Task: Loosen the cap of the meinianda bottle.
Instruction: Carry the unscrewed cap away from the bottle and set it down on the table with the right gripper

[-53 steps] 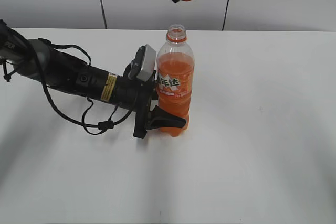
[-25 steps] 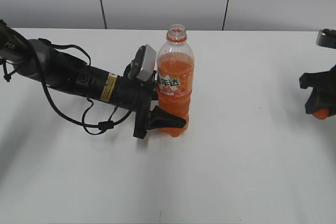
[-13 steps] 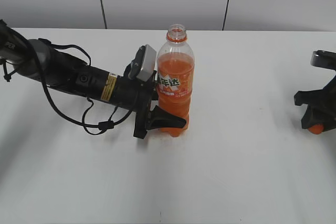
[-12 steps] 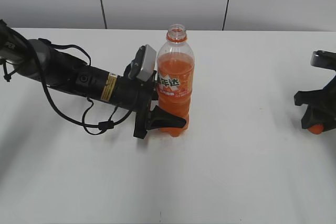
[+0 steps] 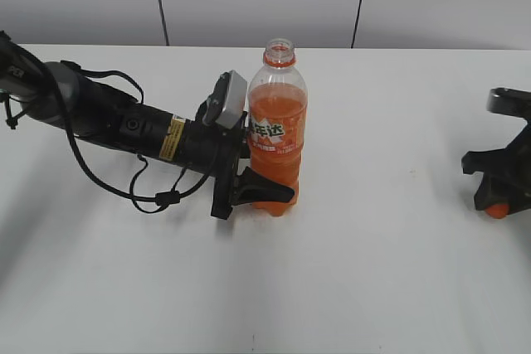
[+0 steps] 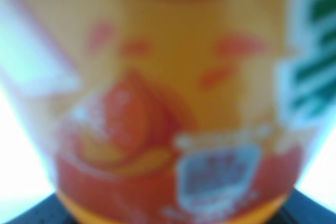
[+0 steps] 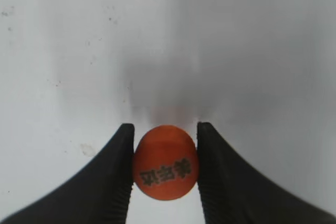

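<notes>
The meinianda bottle (image 5: 276,134) stands upright at the table's middle with its neck open and no cap on it. My left gripper (image 5: 249,180) is shut on the bottle's lower body; the left wrist view shows only the blurred orange label (image 6: 168,98) filling the frame. The orange cap (image 5: 497,209) is off the bottle, at the far right just above the table. My right gripper (image 7: 165,163) is shut on the cap (image 7: 166,162), whose printed top faces the camera, and shows at the right edge of the exterior view (image 5: 498,196).
The white table (image 5: 373,271) stretches around the bottle. A white wall with dark seams (image 5: 360,2) stands behind. The left arm with its cables (image 5: 124,126) lies across the table's left half.
My right gripper, holding the cap, came from above the bottle to the far right and sank toward the table. The bottle and left gripper stayed still.
</notes>
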Controlling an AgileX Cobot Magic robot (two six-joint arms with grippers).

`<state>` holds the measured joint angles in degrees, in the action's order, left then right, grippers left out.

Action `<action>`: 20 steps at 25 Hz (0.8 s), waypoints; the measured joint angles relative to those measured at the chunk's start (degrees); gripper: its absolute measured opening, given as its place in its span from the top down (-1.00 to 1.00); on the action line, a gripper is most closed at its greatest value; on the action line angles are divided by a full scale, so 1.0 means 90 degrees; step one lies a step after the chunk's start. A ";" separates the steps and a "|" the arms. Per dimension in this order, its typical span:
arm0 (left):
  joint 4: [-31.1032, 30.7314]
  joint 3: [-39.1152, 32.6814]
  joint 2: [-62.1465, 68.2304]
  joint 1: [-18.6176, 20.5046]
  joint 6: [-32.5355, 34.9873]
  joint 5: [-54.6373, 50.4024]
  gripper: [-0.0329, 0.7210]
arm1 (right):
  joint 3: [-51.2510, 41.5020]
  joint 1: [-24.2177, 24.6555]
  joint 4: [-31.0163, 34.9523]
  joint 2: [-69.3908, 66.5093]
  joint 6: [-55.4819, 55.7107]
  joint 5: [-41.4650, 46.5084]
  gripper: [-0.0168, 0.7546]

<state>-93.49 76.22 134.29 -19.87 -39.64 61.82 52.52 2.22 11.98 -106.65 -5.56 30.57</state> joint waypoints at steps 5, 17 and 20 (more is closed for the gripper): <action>0.0000 0.0000 0.0000 0.0000 0.0000 0.0000 -0.17 | 0.0000 0.0000 0.0000 -0.0162 -0.0003 0.0000 0.25; 0.0000 0.0000 0.0000 0.0000 0.0000 0.0000 -0.17 | -0.0007 0.0000 -0.0005 -0.0169 -0.0003 0.0000 0.16; 0.0000 0.0000 0.0000 0.0000 0.0000 0.0000 -0.17 | -0.0007 0.0000 -0.0005 -0.0169 -0.0003 0.0006 -0.13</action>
<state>-93.49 76.22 134.29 -19.87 -39.64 61.82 52.45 2.22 11.94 -108.17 -5.58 30.62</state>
